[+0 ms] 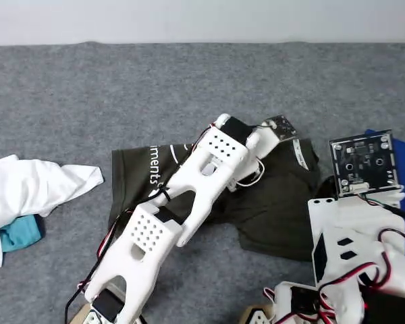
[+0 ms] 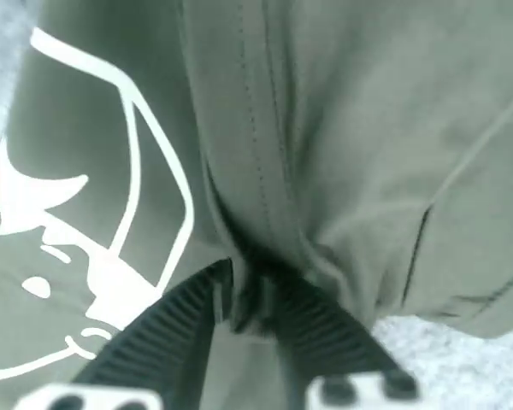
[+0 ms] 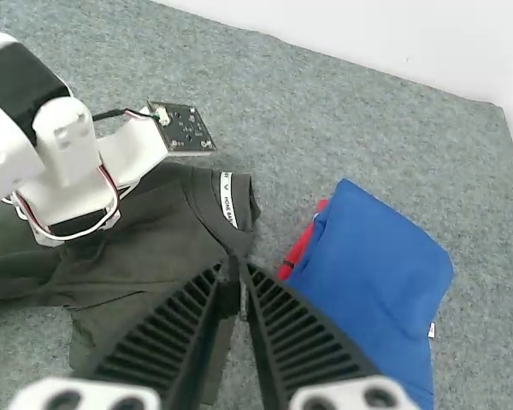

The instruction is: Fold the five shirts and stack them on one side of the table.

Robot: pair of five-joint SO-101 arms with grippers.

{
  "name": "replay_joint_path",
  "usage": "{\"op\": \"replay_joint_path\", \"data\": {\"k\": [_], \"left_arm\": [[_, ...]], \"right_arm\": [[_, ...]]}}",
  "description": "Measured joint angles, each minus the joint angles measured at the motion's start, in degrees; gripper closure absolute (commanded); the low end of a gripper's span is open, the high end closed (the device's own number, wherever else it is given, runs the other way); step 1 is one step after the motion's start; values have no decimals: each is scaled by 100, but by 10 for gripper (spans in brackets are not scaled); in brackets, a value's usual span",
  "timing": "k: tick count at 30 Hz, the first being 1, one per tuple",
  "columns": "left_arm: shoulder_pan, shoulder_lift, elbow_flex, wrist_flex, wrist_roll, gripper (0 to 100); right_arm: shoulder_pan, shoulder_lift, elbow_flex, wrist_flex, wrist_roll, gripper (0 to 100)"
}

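Olive shirt (image 1: 277,209) mid-frame: left hand (image 2: 248,295) opens around a seam ridge, right hand (image 3: 237,284) hovers empty, seemingly to fold it.

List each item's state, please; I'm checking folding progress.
dark green shirt: spread, rumpled, not folded
blue shirt: folded, atop red garment
red garment: mostly hidden under blue shirt
white shirt: crumpled
teal shirt: bunched against white shirt
left gripper: opening around dark green shirt
right gripper: shut, empty
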Motion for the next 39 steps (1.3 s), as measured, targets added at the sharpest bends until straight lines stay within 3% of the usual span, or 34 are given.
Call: {"op": "replay_joint_path", "data": {"k": [23,33,39], "left_arm": [[70,-1213,-9,44,0,848],[149,-18,387,44,167,930],[255,132,448,44,193,931]], "right_arm": [[0,0,0,0,0,989],[0,0,0,0,0,989],[0,0,0,0,0,989]]}}
